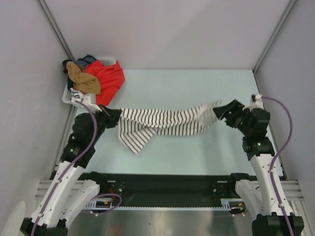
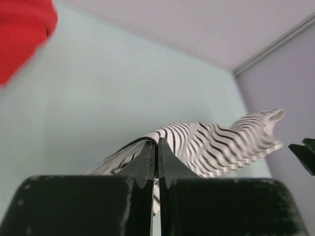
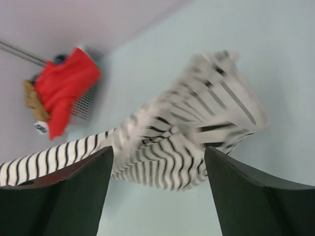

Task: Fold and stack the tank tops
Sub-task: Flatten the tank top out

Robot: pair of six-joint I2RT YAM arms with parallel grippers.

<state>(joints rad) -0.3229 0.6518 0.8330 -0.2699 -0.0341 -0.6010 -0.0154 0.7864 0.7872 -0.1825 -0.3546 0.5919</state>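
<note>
Quick status on the folding job. The striped tank top [image 1: 165,123] is strung out sideways across the middle of the bench [image 1: 197,83], long axis running left to right between the two arms. The left jaws are clenched tight on its left end; the left wrist view shows the cloth pinched right at the tips and arching away from them. The right jaws are spread wide with nothing between them. The right end of the top sits just off their tips, toward the left arm. It's blurry in the right wrist view, so we can't tell whether it's brushing a finger or fully free.

A loose flap of the top droops toward the near edge, closer to the left arm than the right. We can't tell how much of the middle is actually lying on the bench and how much is sagging in the air.

The tan-brown tank top [image 1: 81,78] is in the white laundry basket [image 1: 66,96] at the far left corner, bunched up next to a red garment [image 1: 109,78], so that one isn't started yet.

Our read: we're at the spreading-out step, with no folds made. The thing that matters for the next move is that the free end lies straight out from the right jaws. That makes the right arm the nearer one for it, and the left side is the only anchor holding the top.
</note>
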